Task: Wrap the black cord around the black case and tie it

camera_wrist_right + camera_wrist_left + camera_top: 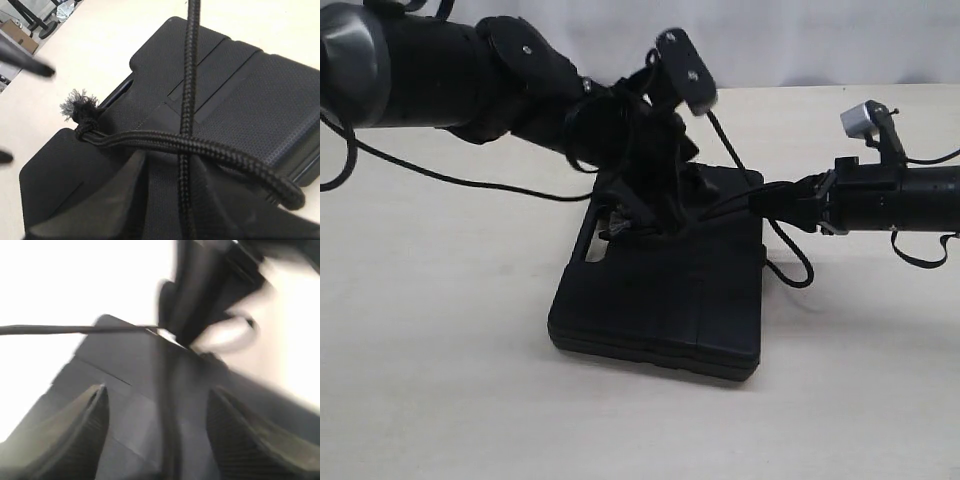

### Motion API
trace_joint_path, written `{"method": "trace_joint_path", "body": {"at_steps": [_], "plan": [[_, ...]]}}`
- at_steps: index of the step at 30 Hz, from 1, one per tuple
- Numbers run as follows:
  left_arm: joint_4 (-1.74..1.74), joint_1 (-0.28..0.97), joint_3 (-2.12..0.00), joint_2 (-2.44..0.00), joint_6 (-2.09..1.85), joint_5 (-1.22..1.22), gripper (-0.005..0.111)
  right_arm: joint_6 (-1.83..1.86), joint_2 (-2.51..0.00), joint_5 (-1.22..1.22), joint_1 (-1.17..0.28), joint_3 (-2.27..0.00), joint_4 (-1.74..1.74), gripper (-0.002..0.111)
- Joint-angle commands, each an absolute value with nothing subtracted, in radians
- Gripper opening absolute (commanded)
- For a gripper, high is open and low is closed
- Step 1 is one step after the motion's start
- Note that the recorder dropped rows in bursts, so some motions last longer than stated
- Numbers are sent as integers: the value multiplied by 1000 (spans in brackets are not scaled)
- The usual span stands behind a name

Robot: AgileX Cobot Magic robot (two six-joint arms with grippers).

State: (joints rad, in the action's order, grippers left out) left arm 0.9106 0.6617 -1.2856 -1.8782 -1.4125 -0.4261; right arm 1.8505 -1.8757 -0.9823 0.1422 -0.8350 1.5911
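Three views checked from my station. Ext. view alone gives the layout: the black case [660,300] lies flat at the centre of the pale table [440,380]. The left arm [470,70] is angled down onto its far end. The right gripper [775,200] is held level at its right edge. The cord is hard to pick out there, black on black.

Right wrist view alone shows the cord [189,75] sharp: thick, braided, black, two strands crossing over the case face. One runs straight along the case. The other runs across it from a knot [77,107] with a fuzzy grey frayed tuft, near the handle cutout [119,92]. Left wrist view is blurred, no braid detail.

Fingers: left gripper [157,390] is spread wide, fingers [80,435] either side of a dark strand on the case, gripping nothing I can see. The right gripper's fingers [115,205] sit closer in, w/ the straight strand passing between them. Can't tell if they pinch it.

Case: matte, finely textured, shallow grooves across the face, rounded corners. It rests on the table w/ the cord over its top.
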Motion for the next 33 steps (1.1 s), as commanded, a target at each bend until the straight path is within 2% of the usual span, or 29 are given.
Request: {"method": "trace_joint_path", "body": {"at_steps": [1, 5, 11, 20, 23, 26, 29, 33], "plan": [[1252, 663, -1285, -1893, -1181, -215, 55, 1873, -1877, -1013, 147, -831, 1582, 29], [1430, 656, -1320, -1966, -1181, -157, 55, 1917, -1877, -1083, 147, -831, 1581, 29], [1744, 634, -1408, -2050, -1281, -362, 55, 1922, -1877, -1099, 147, -831, 1577, 29], [1744, 634, -1457, -2124, -1298, -437, 55, 1929, -1877, -1104, 147, -831, 1569, 29], [1744, 634, -1457, -2124, -1371, -461, 43, 1931, -1877, -1109, 147, -831, 1569, 29], [1744, 634, -1467, -2124, -1407, -484, 19, 1931, -1877, -1109, 147, -831, 1569, 29], [1744, 634, -1469, -2124, -1421, -484, 2, 1931, -1877, -1108, 147, -831, 1566, 29], [1744, 634, -1471, -2121, -1490, -498, 0, 1937, -1877, -1108, 147, -831, 1563, 29]]}}
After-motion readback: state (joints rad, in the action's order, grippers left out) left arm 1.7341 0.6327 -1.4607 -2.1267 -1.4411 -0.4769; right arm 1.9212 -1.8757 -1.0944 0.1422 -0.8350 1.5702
